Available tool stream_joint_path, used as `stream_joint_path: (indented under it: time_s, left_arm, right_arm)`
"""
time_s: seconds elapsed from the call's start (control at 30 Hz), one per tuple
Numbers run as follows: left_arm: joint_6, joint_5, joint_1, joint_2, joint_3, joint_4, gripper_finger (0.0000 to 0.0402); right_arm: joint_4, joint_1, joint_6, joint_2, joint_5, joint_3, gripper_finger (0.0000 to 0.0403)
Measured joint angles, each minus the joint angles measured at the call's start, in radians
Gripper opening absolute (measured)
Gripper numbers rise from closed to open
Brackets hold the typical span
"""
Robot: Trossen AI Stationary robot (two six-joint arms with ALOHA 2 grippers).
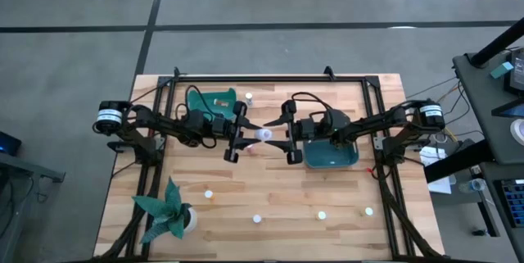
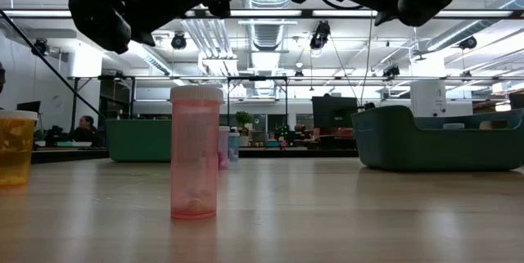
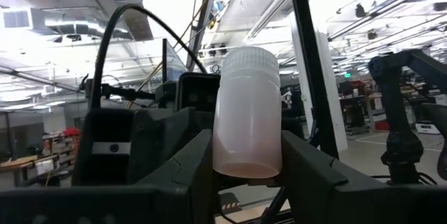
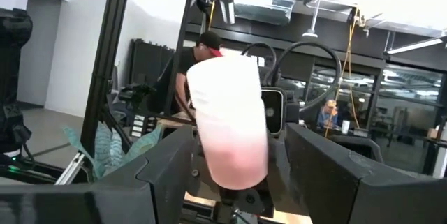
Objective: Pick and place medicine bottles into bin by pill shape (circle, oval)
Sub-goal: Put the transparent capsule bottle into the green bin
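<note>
Mid-handover above the tabletop (image 1: 270, 193), left gripper (image 1: 235, 134) fingers clamp the medicine bottle (image 1: 264, 134); right gripper (image 1: 290, 139) fingers straddle it wide, probably closing next.

SURFACE: I see a light wooden table (image 1: 270, 189) | TRAYS: teal tray (image 1: 211, 102) behind my left arm, another teal tray (image 1: 332, 156) under my right arm | BOTTLES: four small white-capped bottles on the boards (well clear of both jaws): (image 1: 209, 193), (image 1: 256, 219), (image 1: 322, 215), (image 1: 368, 211); a fifth (image 1: 248, 97) beside the left tray | CORNER: teal paper plant (image 1: 170, 214) in a white pot
</note>
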Motion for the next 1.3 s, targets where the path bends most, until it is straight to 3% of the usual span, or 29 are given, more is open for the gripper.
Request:
stream_joint_path:
  time_s: [0.27, 0.63, 0.73, 0.97, 1.13, 1.3]
  left_arm:
    - [0.001, -0.04, 0.004, 0.0, 0.0, 0.0, 0.0128]
    - [-0.001, -0.042, 0.004, 0.0, -0.001, 0.004, 0.0133]
    - [-0.016, -0.044, 0.004, 0.0, -0.001, 0.004, 0.0135]
    - [-0.026, -0.045, 0.003, 0.0, -0.008, -0.003, 0.0208]
    - [-0.025, -0.05, 0.014, -0.016, -0.038, -0.01, 0.0261]
    - [-0.021, -0.051, 0.036, -0.084, -0.058, -0.16, 0.0273]
  right_arm:
    - [-0.002, -0.001, -0.009, 0.009, 0.001, 0.02, 0.0212]
    - [0.003, -0.003, -0.044, 0.051, 0.002, 0.056, 0.0126]
    - [0.0, -0.003, -0.036, 0.05, 0.003, 0.056, 0.0121]
    - [-0.013, -0.003, -0.014, 0.049, 0.002, 0.056, 0.0125]
    - [-0.142, -0.005, 0.025, 0.006, -0.002, 0.056, 0.0126]
    - [-0.436, -0.008, 0.068, -0.082, 0.064, 0.056, 0.0126]
